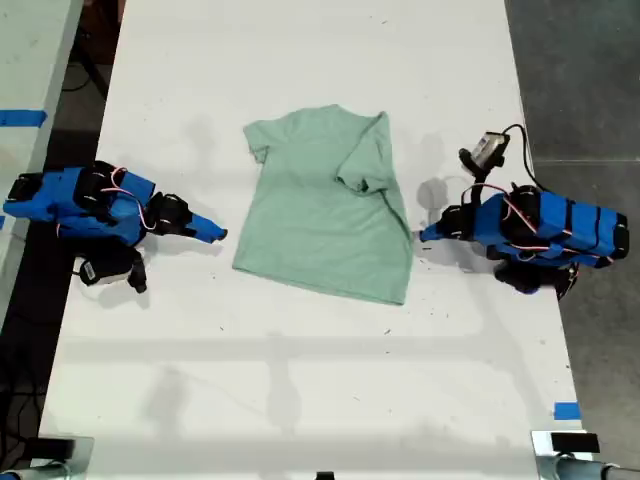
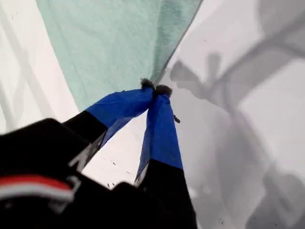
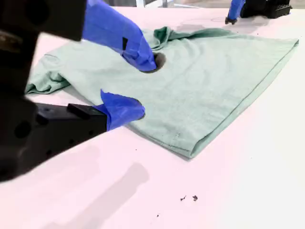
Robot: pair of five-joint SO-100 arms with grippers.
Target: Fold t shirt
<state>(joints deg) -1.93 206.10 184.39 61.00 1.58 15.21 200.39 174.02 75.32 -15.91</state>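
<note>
The pale mint-green t shirt point(image 1: 320, 215) lies flat in the middle of the white table, neck away from the exterior view's bottom. The sleeve on the exterior view's right is folded over the body. My first gripper point(image 1: 425, 236) is on the exterior view's right arm. It is shut point(image 2: 155, 89), its tips right at the t shirt's point(image 2: 109, 43) side edge; whether they pinch cloth is unclear. My second gripper point(image 1: 218, 234), on the exterior view's left arm, is open point(image 3: 142, 88) with nothing between its fingers, just short of the t shirt point(image 3: 205, 81).
The white table point(image 1: 300, 380) stretches toward the exterior view's bottom. Blue tape point(image 1: 567, 410) marks its edge at the exterior view's lower right. A second table point(image 1: 25, 60) stands at that view's left, and dark floor point(image 1: 590, 70) lies to its right.
</note>
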